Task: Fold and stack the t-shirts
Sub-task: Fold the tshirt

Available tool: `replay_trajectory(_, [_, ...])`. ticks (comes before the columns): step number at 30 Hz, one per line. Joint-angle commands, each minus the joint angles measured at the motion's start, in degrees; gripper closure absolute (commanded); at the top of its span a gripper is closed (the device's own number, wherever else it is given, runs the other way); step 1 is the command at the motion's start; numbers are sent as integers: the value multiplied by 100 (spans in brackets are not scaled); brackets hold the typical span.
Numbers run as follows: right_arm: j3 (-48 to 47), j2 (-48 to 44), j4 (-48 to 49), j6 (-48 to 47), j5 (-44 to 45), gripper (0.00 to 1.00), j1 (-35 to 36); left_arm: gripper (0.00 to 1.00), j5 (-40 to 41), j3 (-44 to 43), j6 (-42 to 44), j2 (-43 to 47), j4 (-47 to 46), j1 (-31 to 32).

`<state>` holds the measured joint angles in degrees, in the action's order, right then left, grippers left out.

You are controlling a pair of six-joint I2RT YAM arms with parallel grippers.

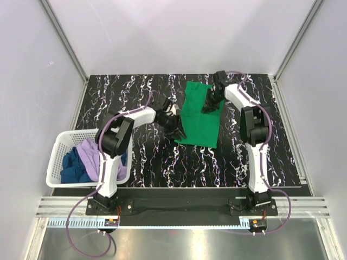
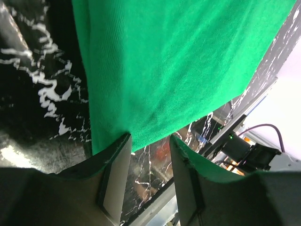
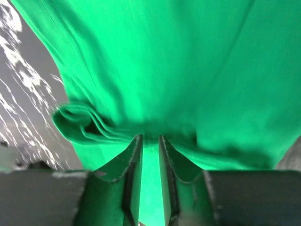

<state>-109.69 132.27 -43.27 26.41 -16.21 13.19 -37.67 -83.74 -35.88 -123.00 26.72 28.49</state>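
Right hand (image 3: pixel 149 137) is slightly open at a bunched fold of fine-knit green t-shirt (image 3: pixel 164 56); left hand (image 2: pixel 150 137) is parted at its straight edge.

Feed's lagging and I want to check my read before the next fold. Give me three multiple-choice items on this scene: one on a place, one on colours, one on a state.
1. The green shirt lies: A on the floor; B on the table; C on a shelf.
2. The cloth in the basket is: A red and white; B yellow and black; C lilac and dark blue.
3. The left gripper has its jaws: A apart; B shut tight; C out of view.

1 B: the top view shows it spread on the marbled top.
2 C: a lilac shirt lies beside a blue shirt.
3 A: the left wrist view shows the table through the gap.
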Motion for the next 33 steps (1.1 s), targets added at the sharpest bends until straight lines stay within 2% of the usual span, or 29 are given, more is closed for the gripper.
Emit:
replay_trajectory(1, [-1016,220,-357,-268,504,71,-106,55,128,209,221,285,8,7])
replay_trajectory(6, [-1441,239,-893,-584,426,68,-352,54,330,-70,704,478,456,25])
replay_trajectory(9, [-846,-417,-728,-533,102,63,-343,46,269,-475,801,532,588,16])
replay_trajectory(10, [-330,-604,-623,-497,31,62,-343,43,217,-859,793,488,597,-1])
replay_trajectory(14, [763,-1264,61,-286,-593,60,-343,43,-317,-1696,443,-126,256,-89])
replay_trajectory(16, [1106,-1318,239,-198,-901,63,-352,45,-530,-2056,-5,-625,-122,-212])
replay_trajectory(19, [1343,-1195,371,-198,-832,74,-527,48,-812,-2198,-621,-1014,-956,-361])
replay_trajectory(21, [1537,-1125,678,-15,-910,76,-694,50,-1022,-2391,-928,-1436,-1404,-493])
replay_trajectory(25, [1767,-896,908,127,-1095,78,-1081,52,-1146,-2743,-1044,-2052,-1529,-660])
replay_trajectory(28, [1444,-782,576,-92,-990,77,-1126,53,-1208,-3094,-904,-2368,-1311,-748])
replay_trajectory(29, [1337,-790,487,-206,-964,76,-1126,53,-1086,-3261,-590,-2378,-822,-757])
replay_trajectory(30, [1206,-834,425,-250,-955,76,-1134,53,-1015,-3515,-422,-2334,-574,-757])
replay_trajectory(33, [1160,-1193,153,-338,-727,75,-1126,47,-953,-3500,-70,-1862,-142,-740])
